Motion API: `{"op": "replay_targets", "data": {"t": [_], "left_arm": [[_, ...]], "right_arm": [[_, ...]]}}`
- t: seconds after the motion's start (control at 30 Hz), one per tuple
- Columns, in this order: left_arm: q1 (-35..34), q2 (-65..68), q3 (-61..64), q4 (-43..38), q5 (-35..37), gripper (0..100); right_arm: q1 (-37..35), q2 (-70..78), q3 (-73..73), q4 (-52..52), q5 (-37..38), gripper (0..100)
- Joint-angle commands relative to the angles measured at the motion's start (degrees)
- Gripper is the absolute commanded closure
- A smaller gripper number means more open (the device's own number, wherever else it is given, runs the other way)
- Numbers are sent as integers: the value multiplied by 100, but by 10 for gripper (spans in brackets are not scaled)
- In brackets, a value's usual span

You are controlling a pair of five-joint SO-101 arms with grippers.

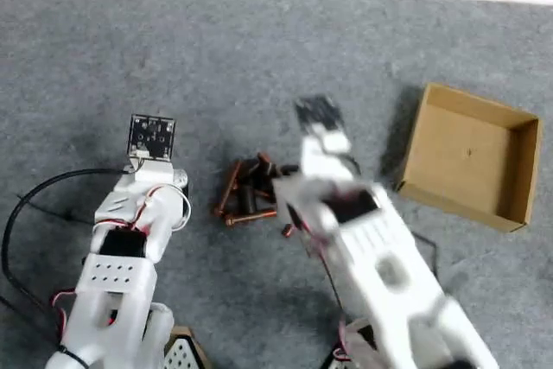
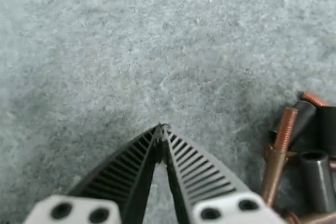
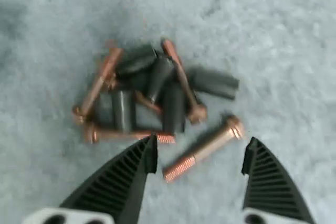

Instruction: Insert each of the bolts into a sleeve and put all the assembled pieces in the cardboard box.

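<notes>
The right gripper (image 3: 202, 141) hangs over the mat (image 3: 283, 35) with its fingers wide apart, and a loose bolt (image 3: 203, 148) lies in the gap between them. Its long axis runs aslant across that gap, with the head farther from the wrist and the thread nearer, so a squeeze would likely take it crookedly unless the wrist turns. Just beyond it sits the pile (image 3: 152, 90) of more bolts tangled with dark sleeves (image 3: 212, 82). One bolt's threaded tip lies close by a finger and could be dragged along.

The left gripper (image 2: 160, 128) is pressed together on nothing over bare mat, with the pile off to its side. The right arm looks better placed for this pick, though its blur from above leaves its height uncertain. The box (image 1: 471, 153) stands apart from the pile, beyond the right arm, and seems empty.
</notes>
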Motion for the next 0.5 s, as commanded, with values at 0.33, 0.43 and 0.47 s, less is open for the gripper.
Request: {"op": "replay_targets", "data": {"t": [0.33,0.43,0.47], "left_arm": [[-57,-136,-40,-132,18,987],[-57,-136,-40,-132,18,987],[-57,-136,-40,-132,18,987]], "right_arm": [[-374,2985,-1754,-541,-62,756],[-356,3222,-1745,-673,-62,756],[-356,3301,-1745,-681,-62,756]]}}
